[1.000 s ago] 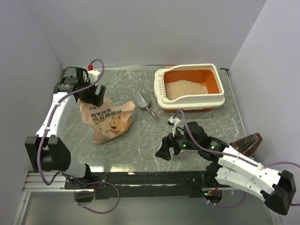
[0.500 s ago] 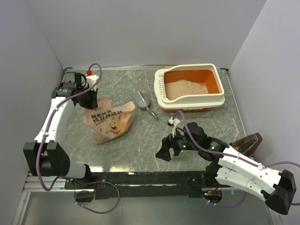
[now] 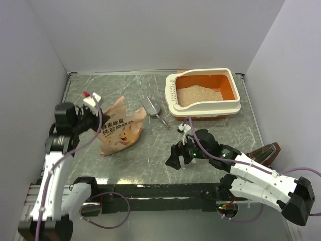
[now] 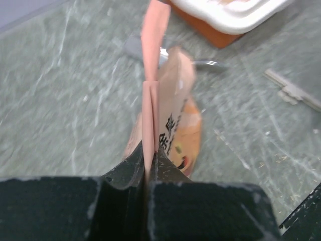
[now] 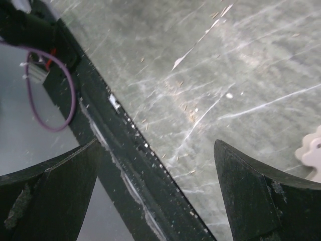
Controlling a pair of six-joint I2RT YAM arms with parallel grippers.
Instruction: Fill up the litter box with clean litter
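From above, the litter box sits at the far right corner of the worktop. It has a heap of litter in its orange part. The bag lies near the left edge, and the scoop lies between the bag and the box. The left claw is at the bag's left end. The right claw hangs low by the near edge.

On the left wrist view, the left claw is squeezed tight on a thin folded edge of the bag. That is only a little bit of paper, so I think it should lift slowly and keep squeezing, or the bag may slip. The litter box shows past the bag's far end.

On the right wrist view, the right claw is wide open and holds nothing. The worktop and a pale flat tool are under it. It could go and hold up the bag's other end.
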